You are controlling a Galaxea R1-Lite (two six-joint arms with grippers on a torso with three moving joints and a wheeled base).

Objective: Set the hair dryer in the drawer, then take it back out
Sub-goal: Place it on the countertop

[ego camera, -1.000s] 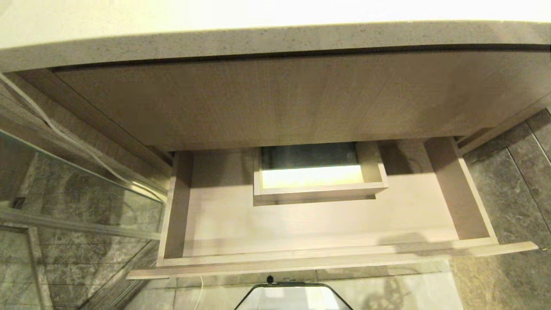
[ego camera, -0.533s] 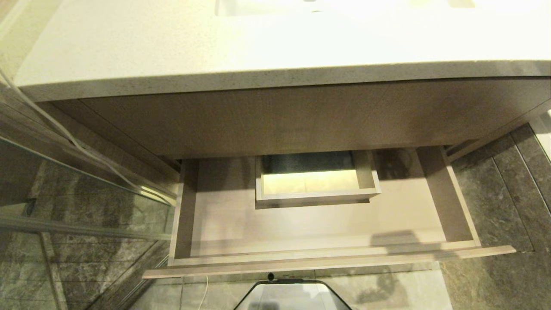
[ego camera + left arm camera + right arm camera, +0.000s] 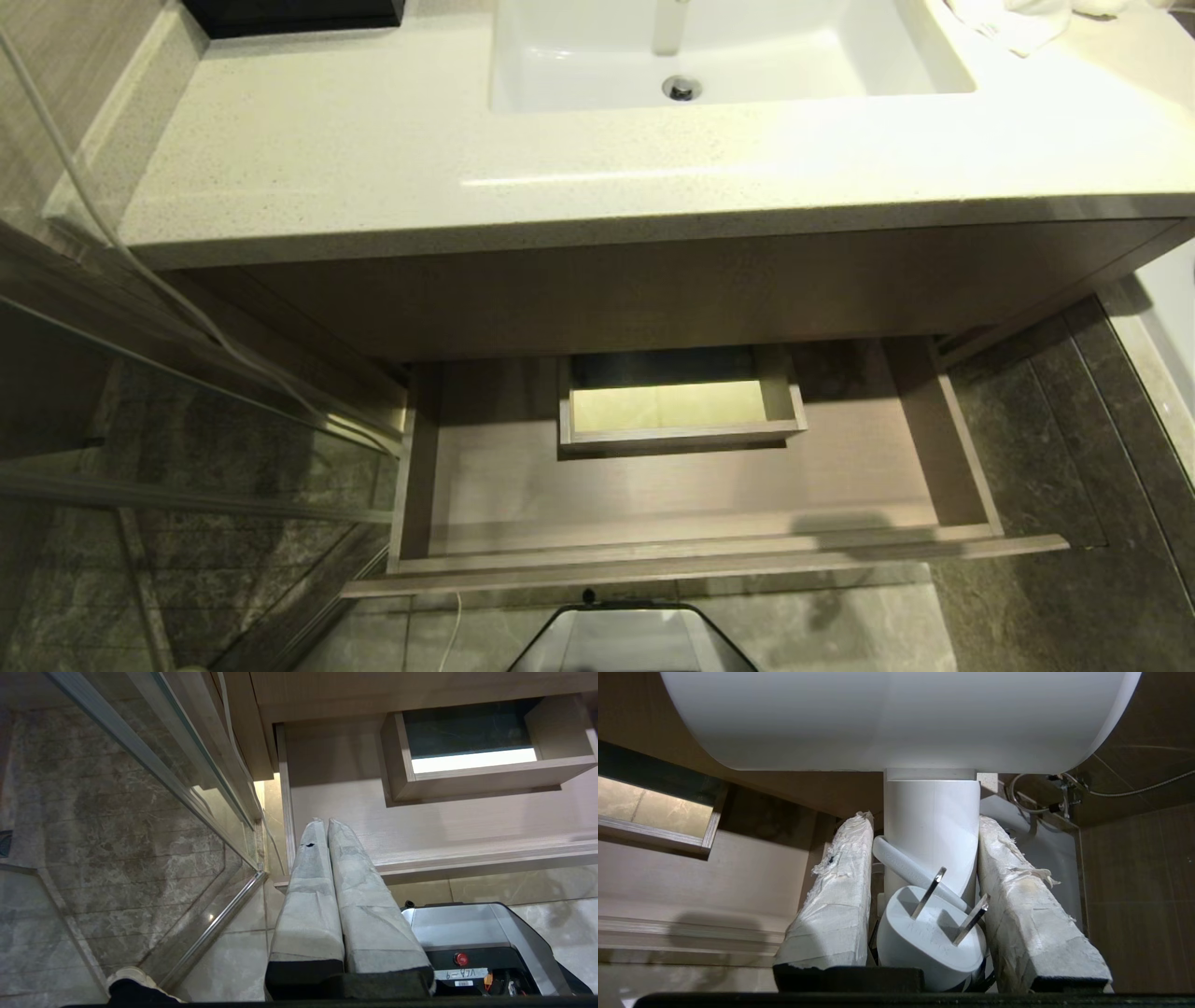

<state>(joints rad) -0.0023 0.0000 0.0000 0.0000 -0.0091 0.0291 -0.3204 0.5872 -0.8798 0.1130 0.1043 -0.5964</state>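
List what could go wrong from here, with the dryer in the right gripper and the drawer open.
1. The right gripper clamps only the hair dryer by its short handle, so the heavy barrel might twist or slip.
2. The plug sits loose between the fingers; the cord could drop and snag.
3. The drawer stands pulled out just in front of the robot's base; the boxed cut-out narrows the placing room.
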